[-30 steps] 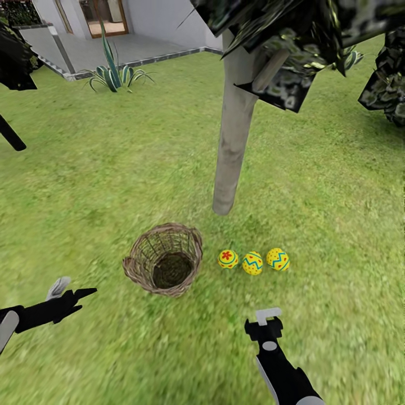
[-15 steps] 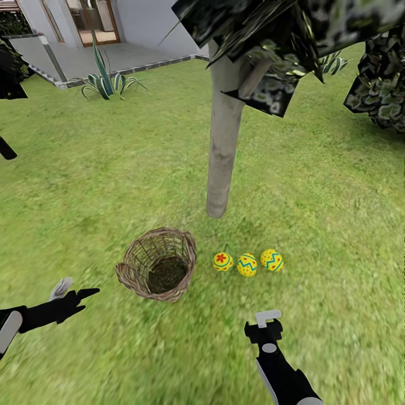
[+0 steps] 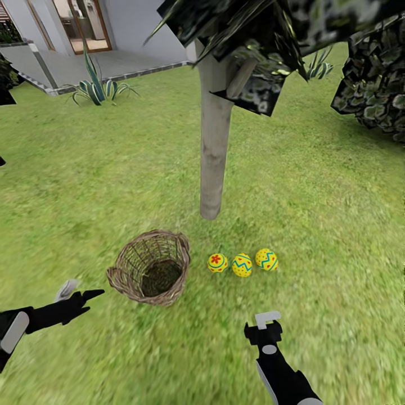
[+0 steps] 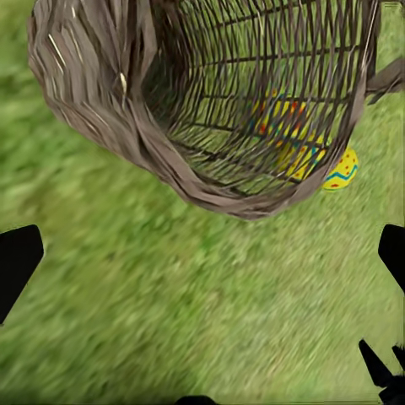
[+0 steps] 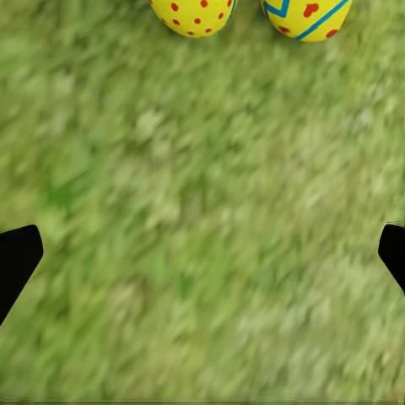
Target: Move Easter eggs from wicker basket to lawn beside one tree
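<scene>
Eggs (image 3: 242,263) — all three of them — lie in a short row on the lawn (image 3: 315,214), just in front of the pale trunk of the tree (image 3: 214,163) and just to the right of the wicker basket (image 3: 149,267); through the open weave the basket shows only grass at its bottom, so it looks emptied. The row runs left to right across the head view, and the middle egg sits almost straight ahead of the right gripper (image 3: 263,329), which hovers low over bare grass with its fingers spread and nothing between them; in the right wrist view two eggs (image 5: 253,13) show beyond the fingertips, well clear of them. The left gripper (image 3: 84,293) hangs out to the left, nearer the basket than the eggs, likewise unclenched and carrying nothing; its wrist view looks at the basket's braided rim (image 4: 211,190) with an egg (image 4: 342,169) peeking past the far side. Judging by this layout the placing is done — if any egg needed a nudge toward the trunk, the right arm is the nearer one.
</scene>
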Robot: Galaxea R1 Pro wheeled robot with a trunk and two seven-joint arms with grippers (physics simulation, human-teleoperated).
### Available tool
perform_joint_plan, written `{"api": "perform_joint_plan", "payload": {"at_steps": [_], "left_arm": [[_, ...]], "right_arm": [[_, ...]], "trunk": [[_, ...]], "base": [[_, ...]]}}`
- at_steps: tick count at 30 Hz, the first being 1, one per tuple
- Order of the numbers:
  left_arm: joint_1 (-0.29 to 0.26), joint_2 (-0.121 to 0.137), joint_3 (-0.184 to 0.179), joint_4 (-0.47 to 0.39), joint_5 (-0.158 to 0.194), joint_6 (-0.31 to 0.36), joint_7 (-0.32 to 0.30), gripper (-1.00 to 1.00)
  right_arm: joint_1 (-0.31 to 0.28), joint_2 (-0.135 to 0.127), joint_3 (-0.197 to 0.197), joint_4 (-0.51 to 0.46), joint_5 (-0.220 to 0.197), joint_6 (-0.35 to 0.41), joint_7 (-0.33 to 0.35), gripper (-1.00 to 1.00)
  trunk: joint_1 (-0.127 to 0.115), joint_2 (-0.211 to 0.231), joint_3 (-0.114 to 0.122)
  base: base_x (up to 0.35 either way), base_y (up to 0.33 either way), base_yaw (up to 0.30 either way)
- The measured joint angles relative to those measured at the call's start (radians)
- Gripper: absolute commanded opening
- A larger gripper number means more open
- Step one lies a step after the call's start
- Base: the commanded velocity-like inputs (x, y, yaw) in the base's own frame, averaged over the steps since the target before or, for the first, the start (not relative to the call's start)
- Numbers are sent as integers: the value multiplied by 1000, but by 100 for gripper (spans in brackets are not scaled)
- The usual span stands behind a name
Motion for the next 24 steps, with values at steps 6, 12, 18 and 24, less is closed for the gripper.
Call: {"api": "perform_joint_plan", "payload": {"at_steps": [6, 12, 18, 24], "left_arm": [[1, -24, -12, 69, -3, -90, 41, 100], [1, -20, -29, 98, -1, -120, 48, 100], [1, -22, -33, 120, -2, -122, 48, 100], [1, -25, -69, 173, -99, -125, 46, 100]], "right_arm": [[0, 1, 0, 44, 3, -42, 0, 100], [0, 1, 0, 103, 7, -154, 0, 100], [0, -3, 0, 152, 6, -173, 0, 100], [0, -5, 0, 196, 0, -177, 1, 100]], "trunk": [[23, -42, -9], [38, -70, -12], [38, -70, -2], [38, -70, 7]], "base": [[0, 0, -102], [0, 0, -102], [0, 0, -102], [0, 0, -102]]}}
